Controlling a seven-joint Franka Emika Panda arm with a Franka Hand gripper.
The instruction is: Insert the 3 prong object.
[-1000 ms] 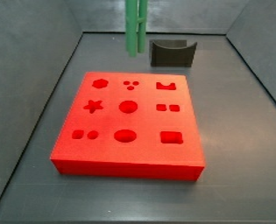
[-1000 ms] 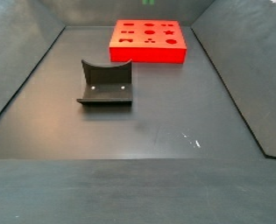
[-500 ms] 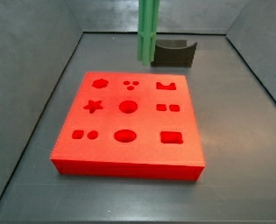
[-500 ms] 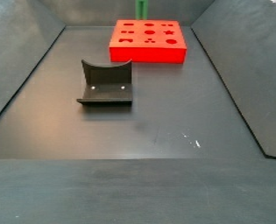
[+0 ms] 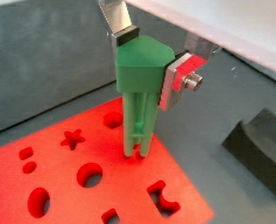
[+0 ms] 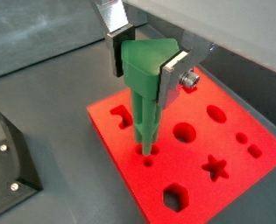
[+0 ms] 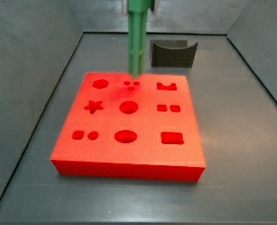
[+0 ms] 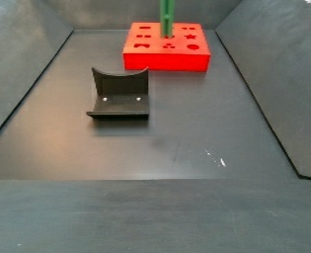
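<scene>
The gripper [image 5: 150, 59] [image 6: 145, 61] is shut on the wide head of the 3 prong object [image 5: 138, 105] [image 6: 146, 105], a long green peg held upright. Its prong end stands at the three small holes [image 7: 131, 85] near the far edge of the red block [image 7: 128, 123], and it looks just at or in them. In both side views the green peg shows [image 7: 137, 39] [image 8: 166, 22], coming down from above onto the red block [image 8: 169, 47]; the fingertips just show at the top edge in one, and are out of frame in the other.
The dark grey curved holder [image 7: 173, 53] [image 8: 118, 94] stands on the dark floor apart from the block. The bin's grey walls slope up on both sides. The red block has several other shaped holes.
The green peg has come down and toward the block's three small holes; earlier it hung higher, behind the block's far edge.
</scene>
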